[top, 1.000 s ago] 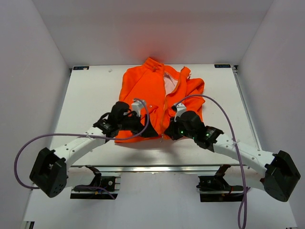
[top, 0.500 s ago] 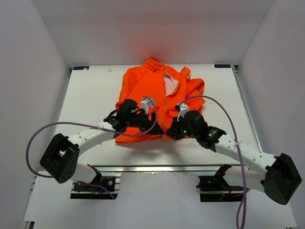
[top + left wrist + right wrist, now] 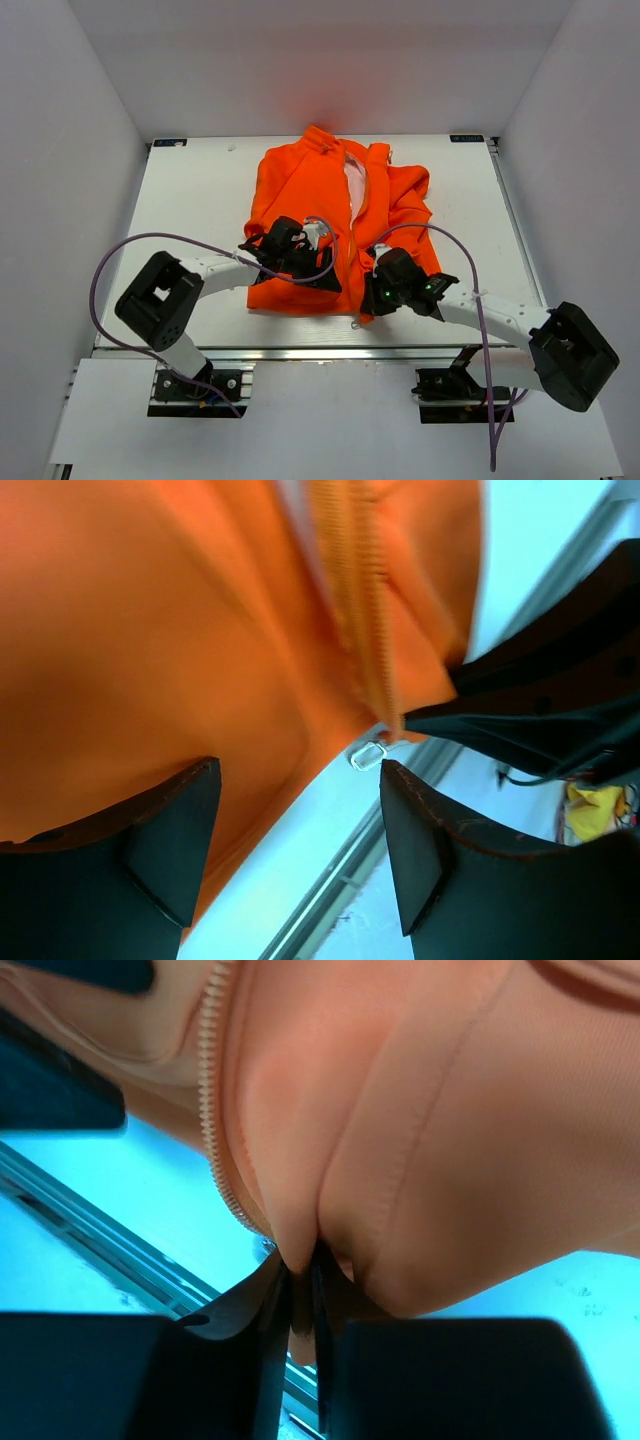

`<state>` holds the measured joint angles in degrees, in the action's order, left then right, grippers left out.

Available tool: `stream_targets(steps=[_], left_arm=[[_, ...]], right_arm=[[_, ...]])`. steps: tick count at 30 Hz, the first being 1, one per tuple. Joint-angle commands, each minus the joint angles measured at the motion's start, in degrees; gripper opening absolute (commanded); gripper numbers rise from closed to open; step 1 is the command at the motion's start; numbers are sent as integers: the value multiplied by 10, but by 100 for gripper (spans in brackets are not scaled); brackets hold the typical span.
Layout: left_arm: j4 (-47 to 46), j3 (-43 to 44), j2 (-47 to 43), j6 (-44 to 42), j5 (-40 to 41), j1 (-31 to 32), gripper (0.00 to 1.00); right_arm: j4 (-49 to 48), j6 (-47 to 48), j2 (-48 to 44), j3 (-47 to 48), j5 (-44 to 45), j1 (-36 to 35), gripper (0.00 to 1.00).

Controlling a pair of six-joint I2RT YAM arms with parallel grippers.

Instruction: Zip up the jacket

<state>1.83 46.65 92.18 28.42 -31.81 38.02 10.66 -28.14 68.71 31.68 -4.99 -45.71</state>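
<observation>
The orange jacket (image 3: 300,195) lies flat on the white table (image 3: 190,200), collar at the far side, front partly open with pale lining (image 3: 355,185) showing. My right gripper (image 3: 368,300) is shut on a fold of the jacket's bottom hem (image 3: 300,1250) beside the zipper teeth (image 3: 212,1110). My left gripper (image 3: 325,280) is open over the left front panel near the hem. In the left wrist view its fingers (image 3: 150,850) straddle the jacket's hem edge, and the metal zipper pull (image 3: 367,755) lies just ahead of them. The right gripper's black body (image 3: 540,710) is close beside it.
The aluminium rail (image 3: 300,352) along the table's near edge runs just below the jacket's hem. White walls enclose the table on the left, right and far sides. Purple cables loop from both arms.
My left gripper has moved down and slightly right over the left panel, toward the zipper's bottom end. My right gripper has shifted toward the near edge, pulling the hem with it.
</observation>
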Motion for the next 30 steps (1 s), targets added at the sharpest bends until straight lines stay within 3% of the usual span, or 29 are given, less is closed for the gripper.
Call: stream_targets(steps=[1,7,15,16,17,18,30], left_arm=[[20,-2,8,-9,25,2,74],[19,-8,21,-10,31,2,73],[30,-2,31,-11,45,2,73],[32,-2,31,-12,49,2,73],[32,-2,31,-12,52,2,73],[34,-2,31,-12,54,2,72],[87,27,40,-28,122,1,74]], right_arm=[[25,-3,11,-16,-21,1,19],[-10,14,27,-29,-44,1,36],[2,26,65,-20,-56,1,39],[6,25,64,-20,-47,1,35],[9,24,64,-21,-41,1,26],[15,16,56,-22,-32,1,0],[132,48,-73,65,69,8,0]])
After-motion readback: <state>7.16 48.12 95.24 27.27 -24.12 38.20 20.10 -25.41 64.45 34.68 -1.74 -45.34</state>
